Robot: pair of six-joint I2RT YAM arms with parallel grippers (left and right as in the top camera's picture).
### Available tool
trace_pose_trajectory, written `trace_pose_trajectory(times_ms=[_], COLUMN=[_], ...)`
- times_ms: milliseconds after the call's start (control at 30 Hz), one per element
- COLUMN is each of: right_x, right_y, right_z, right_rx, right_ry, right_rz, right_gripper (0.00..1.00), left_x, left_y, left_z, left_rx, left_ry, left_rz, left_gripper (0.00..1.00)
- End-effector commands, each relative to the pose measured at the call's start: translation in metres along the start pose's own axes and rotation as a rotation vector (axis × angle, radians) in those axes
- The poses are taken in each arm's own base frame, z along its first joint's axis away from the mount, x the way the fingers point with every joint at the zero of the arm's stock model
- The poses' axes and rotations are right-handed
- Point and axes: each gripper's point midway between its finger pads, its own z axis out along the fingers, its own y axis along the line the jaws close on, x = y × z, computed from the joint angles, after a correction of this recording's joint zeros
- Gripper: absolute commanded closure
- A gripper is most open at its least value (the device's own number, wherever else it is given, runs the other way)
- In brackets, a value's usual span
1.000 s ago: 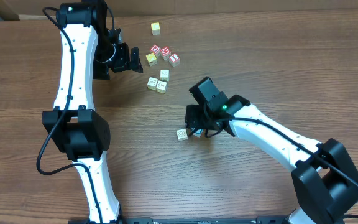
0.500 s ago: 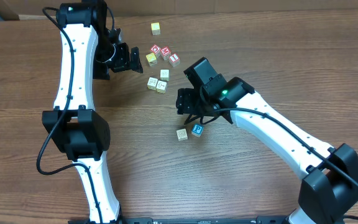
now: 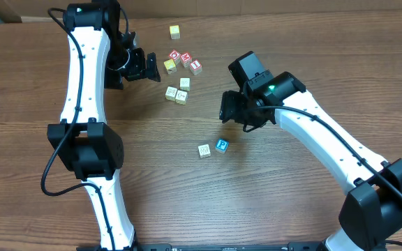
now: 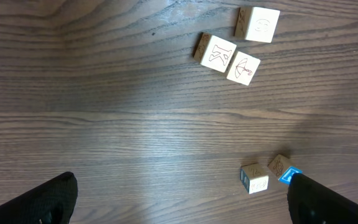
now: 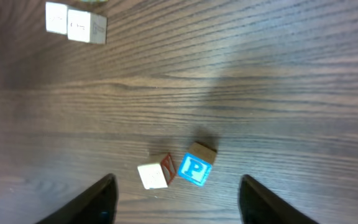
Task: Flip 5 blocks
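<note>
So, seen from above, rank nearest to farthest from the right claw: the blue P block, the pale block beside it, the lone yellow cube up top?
From the right gripper:
1. Blue P block, just below it.
2. Pale block, left of the P block.
3. Lone yellow cube, far up top.

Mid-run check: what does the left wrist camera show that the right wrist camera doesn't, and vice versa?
Left wrist only: the whole cluster of three cream blocks, line drawings legible, and the left fingers, wide open. Right wrist only: the letter on the blue P block, and the right fingers, apart and empty. Both: that blue block beside its cream neighbour on the wooden table, plus two cluster blocks.
</note>
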Motion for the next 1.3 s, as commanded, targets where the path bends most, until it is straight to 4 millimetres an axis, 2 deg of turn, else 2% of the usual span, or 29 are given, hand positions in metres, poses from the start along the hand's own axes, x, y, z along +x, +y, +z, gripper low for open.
trace_pose_trajectory(times_ms=[0,100,200,300,467,633,833,1000,1267], right_x=[0.016,0.034,0.048,0.055,0.044,0.032,0.026,0.032,0.047], right_y=[-0.007,-0.015,-0.022,-0.028,-0.038,-0.030,-0.025,-0.024,-0.010], right_z=[0.015,0.033,0.050,0.063,0.076,0.084,0.089,0.092,0.096], right_rx=[0.021,0.041,0.050,0.050,0.067,0.009,-0.033,-0.034,-0.042], right_ry=[0.038,0.069,0.084,0.080,-0.011,-0.078,-0.123,-0.114,-0.096], right_rz=[0.010,0.018,0.028,0.043,0.034,0.025,0.015,0.007,-0.042], right_gripper=[0.46,0.56,0.71,0.75,0.81,0.89,0.94,0.95,0.96], left_x=[-0.003,-0.003,-0.003,-0.003,-0.003,-0.003,-0.003,-0.003,-0.003], left_y=[0.002,0.002,0.002,0.002,0.002,0.002,0.002,0.002,0.002], left_z=[-0.001,-0.001,-0.001,-0.001,-0.001,-0.001,-0.001,-0.001,-0.001], left_rx=[-0.004,-0.004,-0.004,-0.004,-0.004,-0.004,-0.004,-0.004,-0.004], left_ry=[-0.010,-0.010,-0.011,-0.010,-0.010,-0.011,-0.010,-0.010,-0.010], left_rz=[-0.010,-0.010,-0.010,-0.010,-0.010,-0.010,-0.010,-0.010,-0.010], left_gripper=[0.00,0.00,0.00,0.00,0.00,0.00,0.00,0.00,0.00])
